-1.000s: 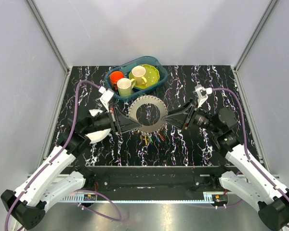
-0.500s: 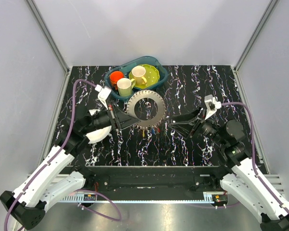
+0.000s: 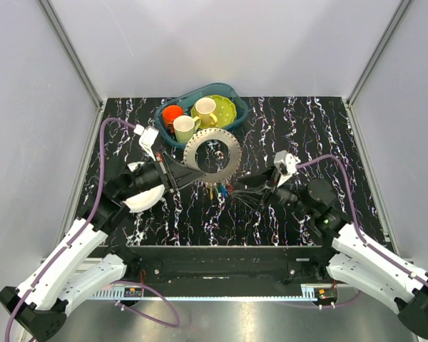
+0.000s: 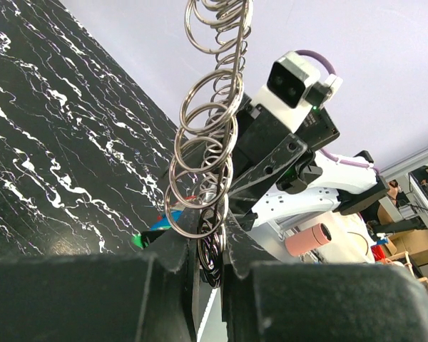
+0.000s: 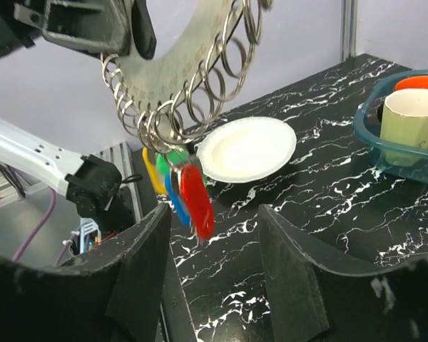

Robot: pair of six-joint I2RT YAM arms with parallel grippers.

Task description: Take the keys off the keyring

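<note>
- The keyring is clamped at its rim by the left hand.
- The right hand is held open and empty below the keyring, beside the keys.

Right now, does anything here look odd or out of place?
The keyring hangs in the air, pinched on edge in the left jaws. Many of its small loops look empty, while the keys all dangle in one bunch at its lowest point. Nothing looks spilled or broken.

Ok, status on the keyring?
Left gripper shut on keyring, held aloft. Right gripper open, facing the keys hanging under it. Nothing between.
</note>
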